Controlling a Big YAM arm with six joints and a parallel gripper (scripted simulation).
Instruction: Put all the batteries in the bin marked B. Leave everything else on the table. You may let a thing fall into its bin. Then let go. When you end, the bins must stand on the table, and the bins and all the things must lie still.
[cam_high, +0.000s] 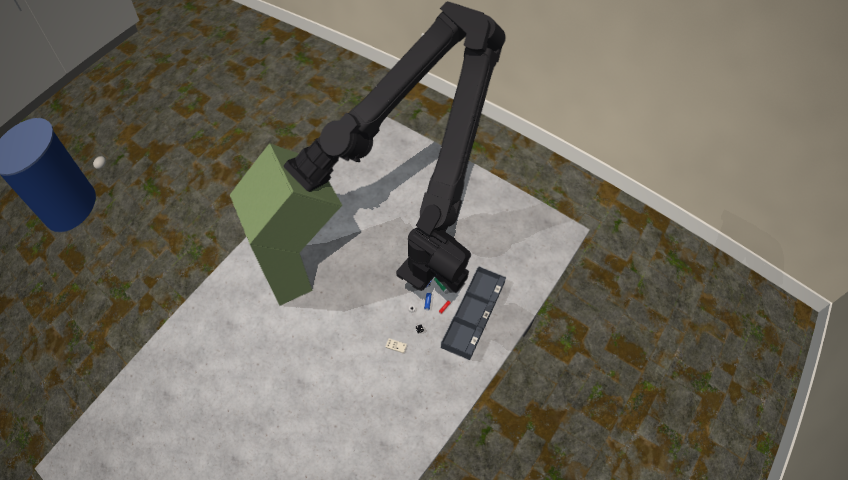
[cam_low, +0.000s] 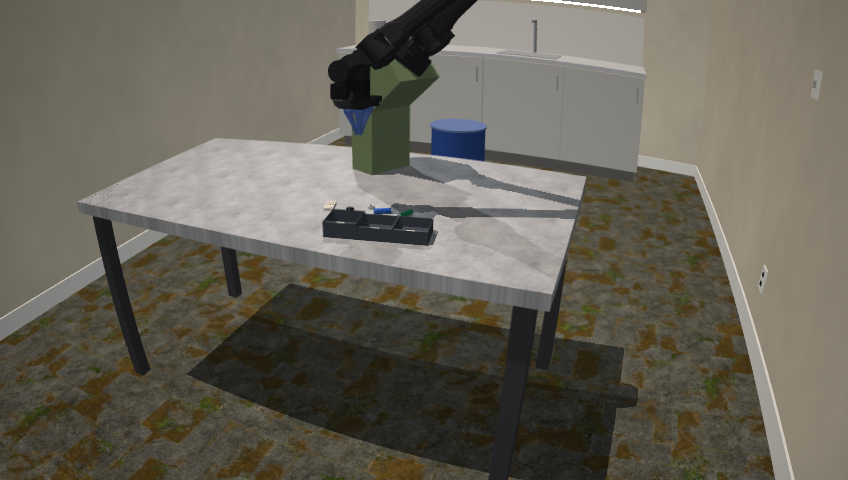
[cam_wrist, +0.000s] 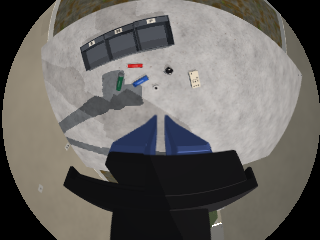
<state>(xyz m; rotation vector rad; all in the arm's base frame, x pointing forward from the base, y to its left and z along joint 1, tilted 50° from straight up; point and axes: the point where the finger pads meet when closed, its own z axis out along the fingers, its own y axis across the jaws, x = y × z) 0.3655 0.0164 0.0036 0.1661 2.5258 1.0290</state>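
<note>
Three battery-like cylinders, all lying on the pale table (cam_high: 267, 386) (cam_low: 226, 184) (cam_wrist: 240, 110), outside the bins: red cylinder (cam_high: 444, 306) (cam_wrist: 135, 66), nearest the middle of the row of bins (cam_high: 457, 352) (cam_low: 377, 230) (cam_wrist: 171, 32); blue cylinder (cam_high: 427, 300) (cam_low: 382, 210) (cam_wrist: 140, 81), between the red one and a small white piece (cam_high: 411, 308) (cam_low: 370, 206) (cam_wrist: 156, 87); green cylinder (cam_high: 440, 285) (cam_low: 406, 212) (cam_wrist: 120, 82), in shadow in the wrist view and partly covered by the arm in the top view. Red one hidden from the exterior camera behind the bins.

Also on the table: black die-like piece (cam_high: 419, 328) (cam_low: 349, 208) (cam_wrist: 169, 70), near the row's end; cream domino-like tile (cam_high: 395, 344) (cam_low: 330, 205) (cam_wrist: 194, 79), lying flat, farther from the cylinders. Labels on all three joined bins, too small for sure reading; position of B therefore not tellable.

Above the table, well clear of its surface: gripper (cam_high: 429, 284) (cam_low: 358, 133) (cam_wrist: 160, 119), with blue fingers pointing downward, jaws nearly together, only a narrow gap between the tips, nothing clamped. Behind, in the exterior view: green pedestal (cam_high: 297, 226) (cam_low: 389, 136), standing on the table beneath the black arm (cam_high: 464, 118) (cam_low: 416, 29).
</note>
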